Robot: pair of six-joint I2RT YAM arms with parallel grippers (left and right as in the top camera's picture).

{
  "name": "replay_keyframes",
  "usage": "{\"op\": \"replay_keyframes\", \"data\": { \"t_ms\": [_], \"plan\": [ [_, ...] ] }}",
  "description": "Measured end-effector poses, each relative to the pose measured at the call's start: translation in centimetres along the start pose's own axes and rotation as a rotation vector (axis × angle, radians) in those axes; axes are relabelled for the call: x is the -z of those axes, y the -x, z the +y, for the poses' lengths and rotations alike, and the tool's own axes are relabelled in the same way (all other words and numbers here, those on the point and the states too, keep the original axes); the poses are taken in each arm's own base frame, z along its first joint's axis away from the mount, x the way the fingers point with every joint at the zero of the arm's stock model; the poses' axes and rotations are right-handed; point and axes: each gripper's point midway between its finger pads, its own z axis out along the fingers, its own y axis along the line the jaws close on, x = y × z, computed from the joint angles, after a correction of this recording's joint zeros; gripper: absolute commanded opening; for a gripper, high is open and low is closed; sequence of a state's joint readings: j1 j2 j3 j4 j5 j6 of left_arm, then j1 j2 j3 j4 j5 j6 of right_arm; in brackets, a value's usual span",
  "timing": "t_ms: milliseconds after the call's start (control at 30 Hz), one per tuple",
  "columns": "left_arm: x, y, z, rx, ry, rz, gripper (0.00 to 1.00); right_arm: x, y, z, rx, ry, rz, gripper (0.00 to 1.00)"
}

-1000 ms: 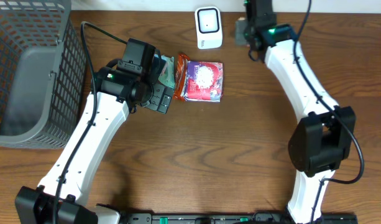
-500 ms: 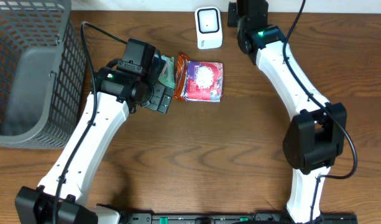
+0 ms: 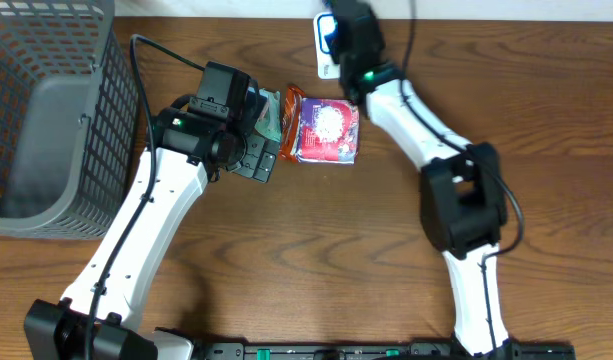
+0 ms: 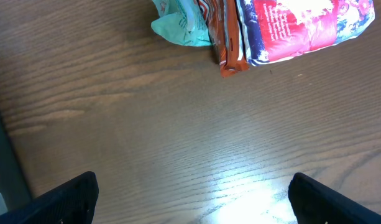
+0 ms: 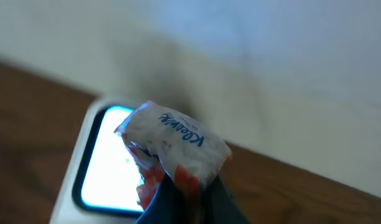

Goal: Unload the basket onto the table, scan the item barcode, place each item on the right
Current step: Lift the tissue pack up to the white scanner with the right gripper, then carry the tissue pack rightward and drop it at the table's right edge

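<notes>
The tissue pack (image 5: 174, 144) is up in the air, pinched at its lower edge by my right gripper (image 5: 189, 198). It hangs right in front of the scanner (image 5: 103, 163). It is a small white pack with blue letters and a bit of orange at the bottom. I see it only in the right wrist view; from above, the arm hides it.

Now from left to right. At the far left of the table (image 3: 316, 250) stands a grey basket (image 3: 114, 120) with net walls. Next to it my left arm reaches up across the wood. My left gripper (image 4: 193, 202) is wide open and holds nothing — both black fingertips (image 4: 69, 199) sit in the bottom corners of the left wrist view with bare wood between them. Just past it lie three snack bags in a row, flat on the table and touching each other. There is a teal bag (image 4: 178, 22), then a thin orange bag (image 4: 230, 43), then a bigger red and purple bag (image 4: 302, 25).

Further right, at the back edge of the table, is the white scanner. Its window glows pale blue. My right arm bends over it, and the right gripper is closed tight on the tissue pack — in the wrist view the pack covers part of the glowing window.
</notes>
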State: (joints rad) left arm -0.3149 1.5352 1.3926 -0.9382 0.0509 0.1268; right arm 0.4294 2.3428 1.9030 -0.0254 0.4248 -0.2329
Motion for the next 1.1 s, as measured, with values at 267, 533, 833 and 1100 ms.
{"op": "replay_keyframes", "data": {
  "t_ms": [267, 533, 833, 1100],
  "plan": [
    [0.0, 0.0, 0.0, 0.0, 0.0, -0.001, 0.98, -0.7, -1.0, 1.2, 0.124, -0.03, 0.004, 0.01],
    [0.0, 0.0, 0.0, 0.0, 0.0, 0.0, 0.98, -0.4, -0.6, -1.1, 0.083, -0.154, 0.01, 0.01],
    [0.0, 0.0, 0.0, 0.0, 0.0, 0.0, 0.98, 1.5, -0.6, -7.4, -0.052, -0.256, 0.121, 0.03],
    [0.0, 0.0, 0.0, 0.0, 0.0, 0.0, 0.98, 5.9, -7.9, -23.5, -0.281, -0.468, 0.416, 0.01]
  ]
}}
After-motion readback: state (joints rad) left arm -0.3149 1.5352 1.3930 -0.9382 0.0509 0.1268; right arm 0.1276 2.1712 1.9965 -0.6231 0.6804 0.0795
